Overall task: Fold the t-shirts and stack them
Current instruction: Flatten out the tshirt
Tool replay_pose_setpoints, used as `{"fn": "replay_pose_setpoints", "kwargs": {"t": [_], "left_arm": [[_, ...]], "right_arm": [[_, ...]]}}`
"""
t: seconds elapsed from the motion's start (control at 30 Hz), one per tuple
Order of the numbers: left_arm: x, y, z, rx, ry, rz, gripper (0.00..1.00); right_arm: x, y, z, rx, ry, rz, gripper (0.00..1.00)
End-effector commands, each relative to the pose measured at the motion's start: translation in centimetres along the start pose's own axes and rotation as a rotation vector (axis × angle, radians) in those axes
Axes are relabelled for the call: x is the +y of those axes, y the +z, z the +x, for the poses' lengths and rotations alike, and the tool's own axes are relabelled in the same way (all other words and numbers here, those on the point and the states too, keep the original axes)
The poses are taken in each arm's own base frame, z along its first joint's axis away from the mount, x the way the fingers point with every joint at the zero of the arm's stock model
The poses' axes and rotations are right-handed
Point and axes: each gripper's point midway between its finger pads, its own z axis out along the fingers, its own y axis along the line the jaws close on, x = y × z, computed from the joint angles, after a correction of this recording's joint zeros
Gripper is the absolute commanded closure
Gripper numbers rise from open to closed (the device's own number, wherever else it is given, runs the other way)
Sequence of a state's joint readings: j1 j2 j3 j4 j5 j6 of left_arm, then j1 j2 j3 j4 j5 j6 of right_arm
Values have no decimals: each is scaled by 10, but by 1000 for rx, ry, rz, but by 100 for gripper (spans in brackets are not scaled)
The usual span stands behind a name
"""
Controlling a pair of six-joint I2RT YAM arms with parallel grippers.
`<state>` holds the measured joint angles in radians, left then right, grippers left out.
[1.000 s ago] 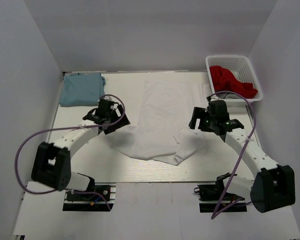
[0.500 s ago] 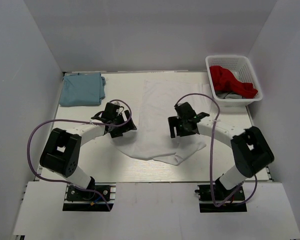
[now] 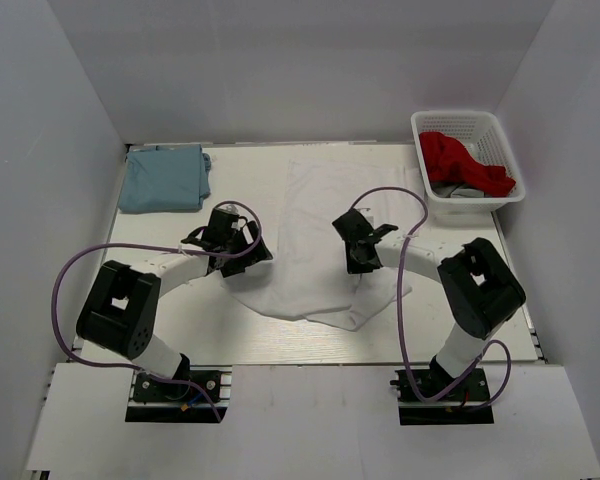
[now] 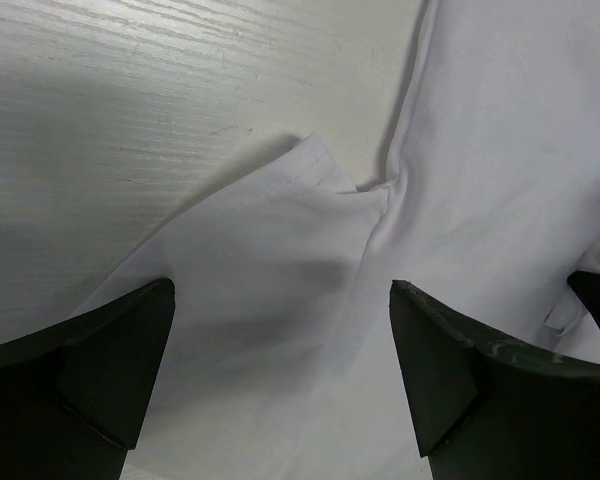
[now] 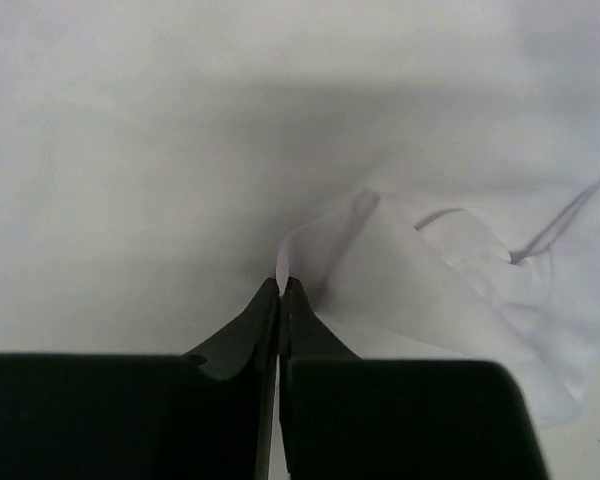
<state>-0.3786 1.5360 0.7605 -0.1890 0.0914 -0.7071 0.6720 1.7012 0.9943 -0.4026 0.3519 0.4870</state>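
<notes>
The white t-shirt (image 3: 325, 200) lies spread on the worktop (image 3: 240, 180), rumpled at its near collar end, with both hands over it. The right hand (image 5: 280, 290) has its fingers pressed together, and a thin peak of white cloth rises right at their tips, so it looks to be pinching a small fold near the shirt's right side. The left hand (image 4: 280, 290) stands wide apart, with the left sleeve and its seam directly below the gap and nothing gripped. The folded light blue t-shirt (image 3: 162, 178) sits beyond the left hand and off to its left, well apart.

The main risk, as I judge it, is the slightness of the right hand's bite. Thin cotton held only at the tips may slide out once pulled, or only the upper layer may be caught, leaving the lower one behind. If the right hand pulls before the left hand closes, the shirt would drag askew and bunch. The left hand might also close on the sleeve alone.
</notes>
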Motion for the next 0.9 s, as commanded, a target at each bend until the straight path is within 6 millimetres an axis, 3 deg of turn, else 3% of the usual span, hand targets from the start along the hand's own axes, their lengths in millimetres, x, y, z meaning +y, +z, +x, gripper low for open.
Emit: {"fn": "replay_pose_setpoints", "kwargs": {"t": [0.0,0.03,0.07,0.13,0.23,0.3,0.33,0.37,0.4,0.47,0.5,0.53,0.57,0.7,0.73,0.77,0.8,0.87], "left_arm": [[59,1,32,76,-22,-219,0],[59,1,32,76,-22,-220,0],[58,1,32,75,-31,-220,0],[65,1,33,66,-29,-246,0],[68,2,30,57,-35,-272,0],[72,3,28,51,-33,-299,0],[71,2,27,53,-33,-300,0],[70,3,22,40,-31,-305,0],[71,2,24,48,-31,-312,0],[69,5,20,41,-31,-307,0],[68,7,19,42,-31,-308,0],[63,7,13,31,-31,-298,0],[66,9,16,41,-31,-306,0],[57,13,-2,7,-29,-309,0],[60,15,-3,8,-27,-326,0],[58,17,-5,8,-27,-326,0],[52,16,-12,-4,-28,-317,0],[48,18,-17,-9,-16,-311,0]], "right_arm": [[-13,-16,-17,-77,88,73,100],[-15,-29,-24,-116,109,58,100],[-21,-31,-14,-98,119,71,100],[-26,-50,-17,-135,148,49,99],[-44,-65,9,-119,204,62,97],[-58,-69,39,-86,268,80,97],[-59,-84,37,-129,310,33,100],[-62,-86,49,-104,374,40,100],[-72,-83,77,-42,382,69,100],[-75,-98,90,-43,508,37,96],[-80,-97,116,30,518,55,94],[-80,-103,121,30,582,36,91],[-78,-106,131,50,593,-3,73],[-57,-111,138,62,579,-170,59],[-56,-112,137,59,550,-181,51],[-55,-110,139,80,523,-171,33],[-53,-115,130,70,512,-177,28],[-61,-114,122,35,428,-129,26]]}}
